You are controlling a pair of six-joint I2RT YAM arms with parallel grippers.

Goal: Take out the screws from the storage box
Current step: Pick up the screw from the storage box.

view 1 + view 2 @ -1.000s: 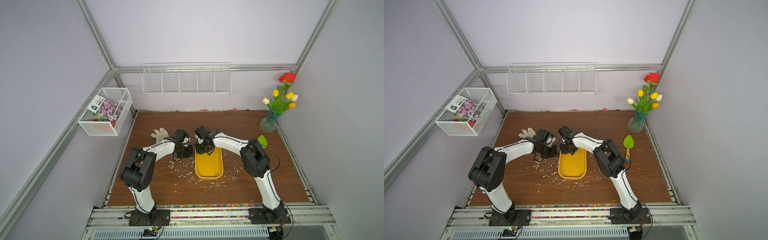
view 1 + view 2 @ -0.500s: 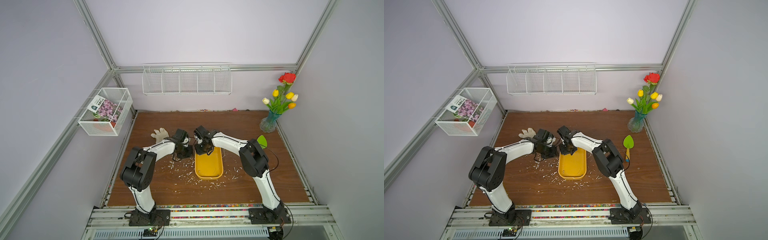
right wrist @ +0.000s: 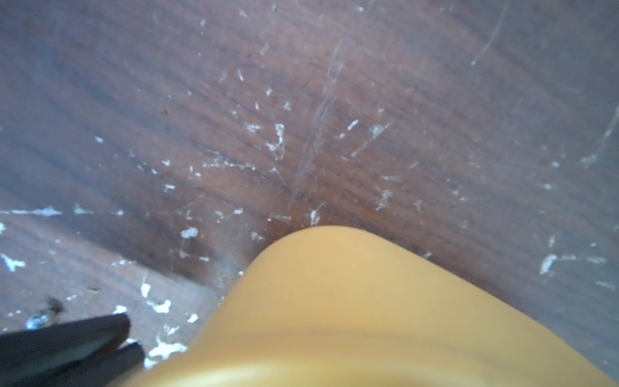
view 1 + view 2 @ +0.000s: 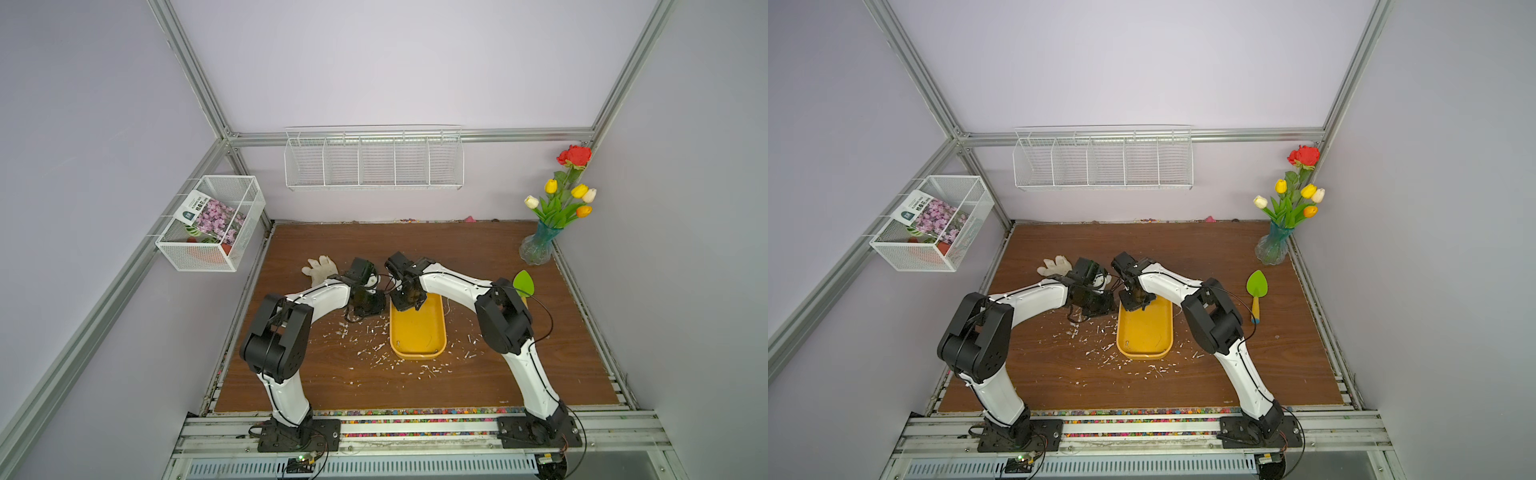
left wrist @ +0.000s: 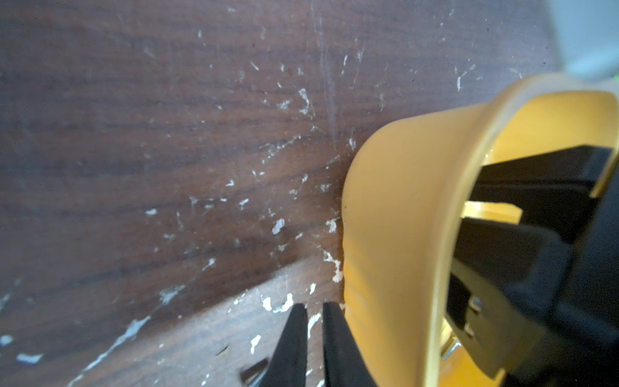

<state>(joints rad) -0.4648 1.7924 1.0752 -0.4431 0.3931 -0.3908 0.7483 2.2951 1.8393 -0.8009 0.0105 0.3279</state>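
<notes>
Right gripper (image 5: 475,214) reaches inside the storage box (image 5: 395,201), jaws nearly together; whether they grip anything cannot be told. Left gripper (image 5: 315,313), pinched almost closed and empty, sits just outside its wall. One of the screws (image 4: 398,343) appears to lie at the box's opposite end. Best to pinch squarely, then lift straight over the wall.

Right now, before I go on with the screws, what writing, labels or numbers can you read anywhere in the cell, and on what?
Flower packet in the side wire basket: a white label with a dark badge and lines of print, too small to read in both top views.
Storage box: no text visible.
Nothing else carries readable text.
</notes>
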